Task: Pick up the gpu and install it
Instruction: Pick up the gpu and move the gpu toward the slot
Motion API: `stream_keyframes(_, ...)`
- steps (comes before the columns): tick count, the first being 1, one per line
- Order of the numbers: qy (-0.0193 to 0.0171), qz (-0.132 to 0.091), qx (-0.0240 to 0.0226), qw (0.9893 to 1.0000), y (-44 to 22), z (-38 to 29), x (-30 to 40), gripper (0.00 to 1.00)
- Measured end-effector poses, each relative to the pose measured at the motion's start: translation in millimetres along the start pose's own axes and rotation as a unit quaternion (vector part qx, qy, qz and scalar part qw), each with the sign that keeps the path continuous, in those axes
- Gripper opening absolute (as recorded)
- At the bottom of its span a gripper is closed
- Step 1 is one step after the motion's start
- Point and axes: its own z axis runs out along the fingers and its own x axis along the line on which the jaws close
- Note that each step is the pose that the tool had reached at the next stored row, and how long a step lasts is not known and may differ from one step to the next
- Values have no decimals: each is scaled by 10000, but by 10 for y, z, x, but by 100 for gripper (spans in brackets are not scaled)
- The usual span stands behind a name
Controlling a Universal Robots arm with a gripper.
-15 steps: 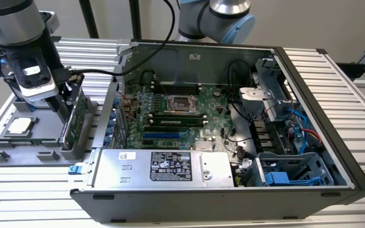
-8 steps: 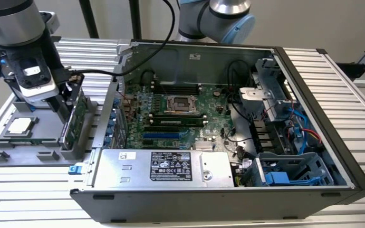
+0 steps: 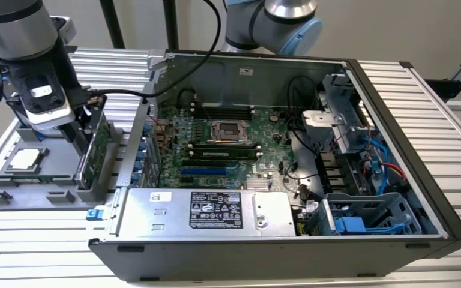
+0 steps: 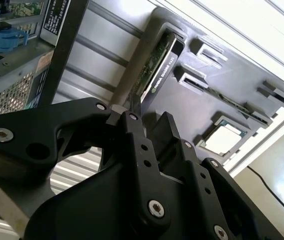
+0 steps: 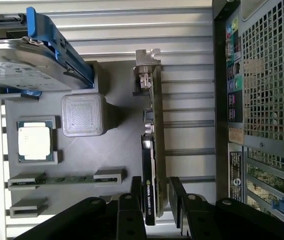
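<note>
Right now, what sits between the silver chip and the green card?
In the first wrist view, a grey textured block stands between the chip and the gpu.

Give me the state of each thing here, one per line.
Green graphics card with black shroud: on edge in the grey plastic tray, not lifted.
Black claw: open, astride the card.
Black computer case: side panel off, interior exposed.
Silver square processor chip: lying in a tray pocket.
Silver hard drive with blue rails: parked on the tray.

A ribbed aluminium table [image 3: 422, 90] stands before a plain pale wall [image 3: 391, 24], evenly lit.
</note>
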Motion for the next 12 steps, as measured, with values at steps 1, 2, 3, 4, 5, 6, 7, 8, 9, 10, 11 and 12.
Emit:
stream_keyframes(1,0,0,0,10000,0,4,0,100)
stream_keyframes(2,0,0,0,10000,-1,9,0,100)
stream_keyframes(3,0,0,0,10000,-1,14,0,100)
stream_keyframes(4,0,0,0,10000,-1,18,0,100)
stream_keyframes(5,0,1,0,10000,-1,23,0,100)
stream_keyframes(6,0,1,0,10000,-1,27,0,100)
stream_keyframes(7,0,0,0,10000,-1,32,0,100)
stream_keyframes(8,0,0,0,10000,-2,36,0,100)
stream_keyframes(9,0,0,0,10000,-2,40,0,100)
stream_keyframes(10,0,0,0,10000,-2,44,0,100)
stream_keyframes(11,0,1,0,10000,-2,49,0,100)
stream_keyframes(12,1,1,1,10000,-2,52,0,100)
